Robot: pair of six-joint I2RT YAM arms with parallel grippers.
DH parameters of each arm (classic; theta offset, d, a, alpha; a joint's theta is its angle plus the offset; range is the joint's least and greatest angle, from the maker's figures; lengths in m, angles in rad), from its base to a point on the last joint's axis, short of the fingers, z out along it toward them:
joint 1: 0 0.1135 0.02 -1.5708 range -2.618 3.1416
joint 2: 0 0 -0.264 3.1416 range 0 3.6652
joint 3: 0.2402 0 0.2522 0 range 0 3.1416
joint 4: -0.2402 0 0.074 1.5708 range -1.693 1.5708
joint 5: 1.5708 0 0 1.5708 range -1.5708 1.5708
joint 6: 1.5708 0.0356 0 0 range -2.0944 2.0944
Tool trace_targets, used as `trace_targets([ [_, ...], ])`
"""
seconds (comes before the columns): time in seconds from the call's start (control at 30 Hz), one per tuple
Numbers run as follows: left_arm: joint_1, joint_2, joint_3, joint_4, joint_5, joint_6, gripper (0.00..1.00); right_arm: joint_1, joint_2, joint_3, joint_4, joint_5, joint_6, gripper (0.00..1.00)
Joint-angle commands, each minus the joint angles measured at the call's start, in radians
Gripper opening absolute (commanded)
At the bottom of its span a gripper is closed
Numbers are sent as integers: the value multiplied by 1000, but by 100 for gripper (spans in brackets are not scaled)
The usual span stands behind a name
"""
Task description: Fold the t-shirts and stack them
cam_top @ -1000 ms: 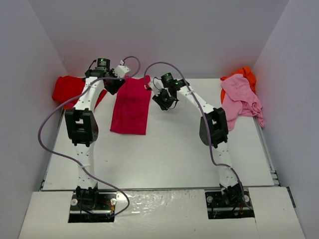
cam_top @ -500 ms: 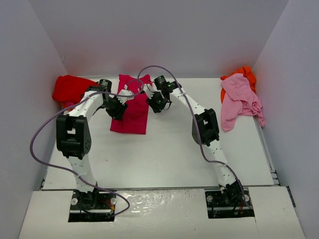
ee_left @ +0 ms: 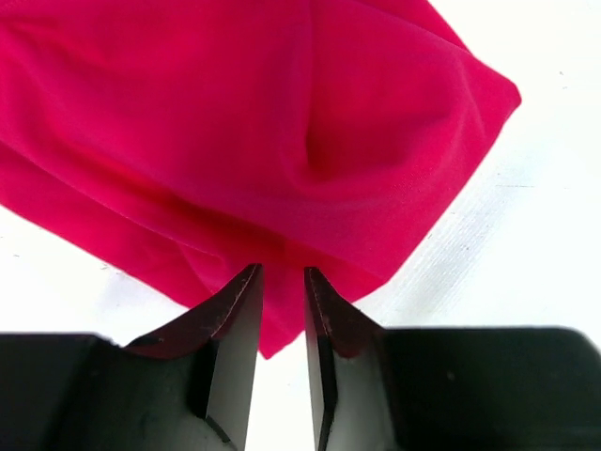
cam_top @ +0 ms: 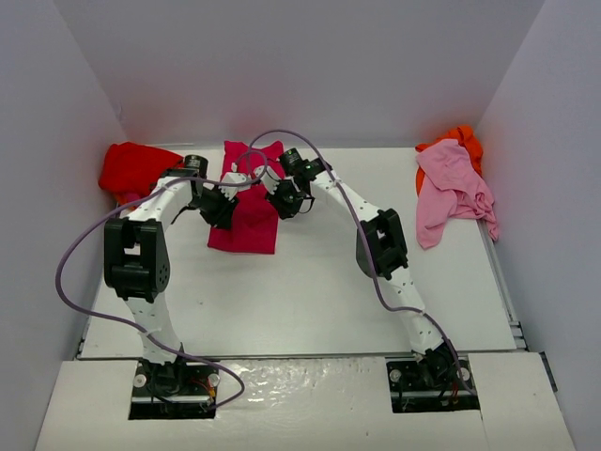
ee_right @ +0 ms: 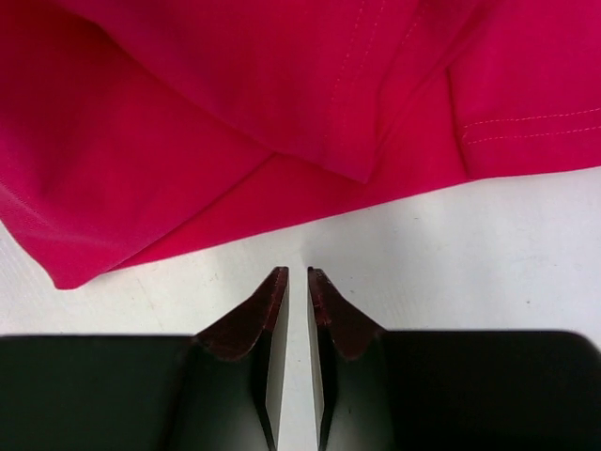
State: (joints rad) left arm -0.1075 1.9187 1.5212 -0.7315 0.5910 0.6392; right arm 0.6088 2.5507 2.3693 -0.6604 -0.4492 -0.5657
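From above, the crimson-magenta t-shirt (cam_top: 246,211) lies partly folded toward the counter's (cam_top: 310,291) far edge, left of centre. The left gripper (cam_top: 223,209) is over its left side and the right gripper (cam_top: 285,199) over its right. The bright red t-shirt (cam_top: 131,169) is bunched in the far left corner. The pale pink t-shirt (cam_top: 449,188) lies crumpled by the right edge, with the orange t-shirt (cam_top: 462,141) behind it in the far right corner. A purple cable (cam_top: 64,272) loops beside the left arm.

In the left wrist view, the left gripper (ee_left: 282,272) has a narrow gap, with a corner of the crimson-magenta t-shirt (ee_left: 235,122) showing in it. Whether it pinches the cloth cannot be told.

In the right wrist view, the right gripper (ee_right: 298,271) is almost closed over bare counter (ee_right: 470,254) and holds nothing. The stitched hems of the crimson-magenta t-shirt (ee_right: 188,141) lie just ahead of it.
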Motion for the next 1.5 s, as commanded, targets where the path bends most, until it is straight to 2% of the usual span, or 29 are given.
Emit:
trace_targets([
  [0.0, -14, -27, 6, 18, 28, -13, 15, 94, -48, 4, 30, -72, -34, 11],
  [0.1, -17, -8, 8, 11, 35, -13, 11, 113, -57, -10, 30, -75, -33, 11],
  [0.37, -33, 42, 1, 9, 20, -20, 9, 158, -64, -43, 30, -91, -34, 11],
  [0.5, -34, 64, -8, 16, 21, -37, 1, 181, -60, -36, 30, -119, -21, 10],
  [0.57, -34, 46, -27, 39, 21, -52, 0, 196, -71, -30, 29, -123, -10, 9],
  [0.7, -31, -29, -105, 141, -3, -90, 0, 215, -123, -68, 33, 2, -22, 0],
  [0.8, -28, -101, -151, 223, -1, -127, 0, 195, -120, -86, 47, 97, -7, 0],
  [1.0, -24, -217, -180, 300, -6, -169, 0, 133, -119, -101, 58, 193, 56, 0],
  [1.13, -6, -266, -165, 300, -19, -188, 0, 102, -127, -84, 104, 369, 97, 0],
  [1.23, 14, -277, -128, 302, -30, -219, 0, 78, -120, -44, 132, 562, 109, 5],
  [1.3, 39, -266, -86, 304, -26, -270, 0, 44, -104, -2, 132, 628, 116, 10],
  [1.4, 88, -225, -3, 290, 21, -328, 0, -32, -109, 30, 136, 591, 150, 12],
  [1.47, 114, -169, 51, 290, 60, -354, 0, -86, -128, 51, 135, 480, 206, 14],
])
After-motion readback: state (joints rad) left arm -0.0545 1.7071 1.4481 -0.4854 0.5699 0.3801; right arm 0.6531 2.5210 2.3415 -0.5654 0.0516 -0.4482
